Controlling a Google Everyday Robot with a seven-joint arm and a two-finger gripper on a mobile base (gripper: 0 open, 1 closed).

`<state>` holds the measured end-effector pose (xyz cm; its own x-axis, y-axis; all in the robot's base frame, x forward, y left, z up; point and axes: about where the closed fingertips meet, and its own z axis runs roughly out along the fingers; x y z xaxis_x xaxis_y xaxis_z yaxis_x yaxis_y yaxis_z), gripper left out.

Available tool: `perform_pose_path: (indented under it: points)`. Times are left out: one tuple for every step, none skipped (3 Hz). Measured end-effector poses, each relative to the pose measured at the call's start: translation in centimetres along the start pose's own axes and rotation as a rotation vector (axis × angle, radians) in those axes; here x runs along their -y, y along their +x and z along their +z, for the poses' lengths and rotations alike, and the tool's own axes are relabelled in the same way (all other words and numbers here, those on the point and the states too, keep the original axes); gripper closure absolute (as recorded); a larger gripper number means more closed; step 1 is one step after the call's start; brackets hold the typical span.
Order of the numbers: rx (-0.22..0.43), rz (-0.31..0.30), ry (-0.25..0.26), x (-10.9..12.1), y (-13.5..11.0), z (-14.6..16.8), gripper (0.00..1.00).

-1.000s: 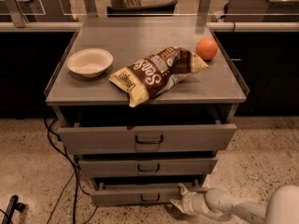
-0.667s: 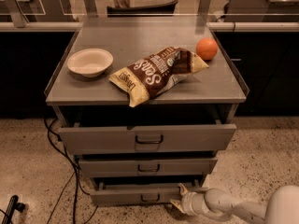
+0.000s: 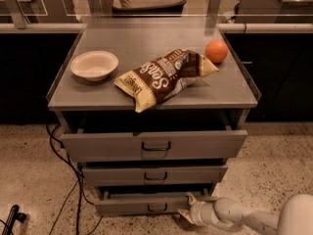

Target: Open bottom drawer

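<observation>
We see the gripper (image 3: 187,205) low at the right end of the bottom drawer (image 3: 132,205), just beside its handle (image 3: 157,208); it is partly spread. That drawer sits lowest in the cabinet, slightly pulled out, beneath the middle drawer (image 3: 155,174) and top drawer (image 3: 155,145). On the cabinet top (image 3: 146,38) lie a bowl (image 3: 94,65) near the left edge, a chip bag (image 3: 164,77) and an orange (image 3: 216,51) near the right edge.

Low down, end effector (image 3: 189,205) at right end of bottom drawer (image 3: 132,204); contact with the front can't be told. Drawer's inside shadowed. The arm (image 3: 244,217) is cut by the lower-right edge.
</observation>
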<state>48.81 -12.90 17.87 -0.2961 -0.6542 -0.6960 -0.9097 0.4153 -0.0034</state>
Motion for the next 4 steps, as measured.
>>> perform_pose_path:
  points:
    - [0.0, 0.0, 0.0, 0.0, 0.0, 0.0, 0.28]
    - [0.0, 0.0, 0.0, -0.01, 0.0, 0.01, 0.03]
    - [0.0, 0.0, 0.0, 0.0, -0.02, 0.02, 0.0]
    - [-0.004, -0.01, -0.005, 0.46, -0.72, 0.38, 0.0]
